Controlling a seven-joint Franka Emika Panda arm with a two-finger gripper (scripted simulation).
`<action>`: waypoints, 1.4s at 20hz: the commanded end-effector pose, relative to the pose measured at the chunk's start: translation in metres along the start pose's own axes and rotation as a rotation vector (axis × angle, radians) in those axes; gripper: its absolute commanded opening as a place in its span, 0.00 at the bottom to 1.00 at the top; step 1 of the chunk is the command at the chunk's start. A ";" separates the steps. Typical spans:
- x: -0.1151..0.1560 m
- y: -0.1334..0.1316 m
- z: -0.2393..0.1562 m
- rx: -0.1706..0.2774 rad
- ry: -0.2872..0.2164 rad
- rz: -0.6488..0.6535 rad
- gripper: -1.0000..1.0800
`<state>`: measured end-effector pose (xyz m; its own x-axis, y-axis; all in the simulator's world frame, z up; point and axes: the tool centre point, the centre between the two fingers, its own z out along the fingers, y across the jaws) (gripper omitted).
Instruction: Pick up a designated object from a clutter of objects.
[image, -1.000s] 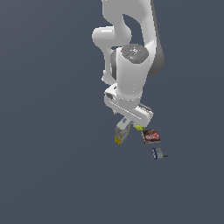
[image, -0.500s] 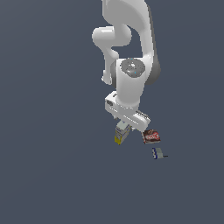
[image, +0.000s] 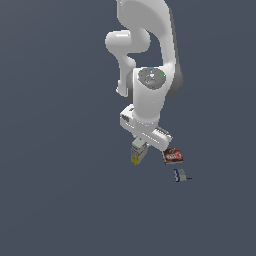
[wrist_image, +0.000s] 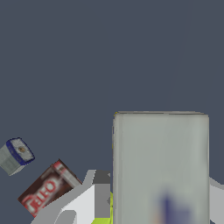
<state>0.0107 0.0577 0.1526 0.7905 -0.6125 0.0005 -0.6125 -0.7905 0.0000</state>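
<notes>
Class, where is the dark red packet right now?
The dark red packet lies on the exterior view's right of the carton, with the small grey-blue item just beyond it.

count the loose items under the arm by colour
grey-white and yellow carton: 1
dark red packet: 1
grey-blue small item: 1
yellow-green thing beside the carton, mostly hidden: 1
total: 4

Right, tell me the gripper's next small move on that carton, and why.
Probably close the fingers. In the wrist view the carton fills the space between the fingers, and the gripper sits right over it in the exterior view. The red packet lies apart.
</notes>
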 end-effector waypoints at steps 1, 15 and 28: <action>0.000 0.000 0.001 0.000 0.000 0.001 0.00; 0.016 0.026 -0.048 0.001 -0.001 0.001 0.00; 0.057 0.093 -0.173 0.001 -0.002 0.002 0.00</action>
<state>0.0009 -0.0408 0.3098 0.7892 -0.6141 -0.0007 -0.6141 -0.7892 -0.0016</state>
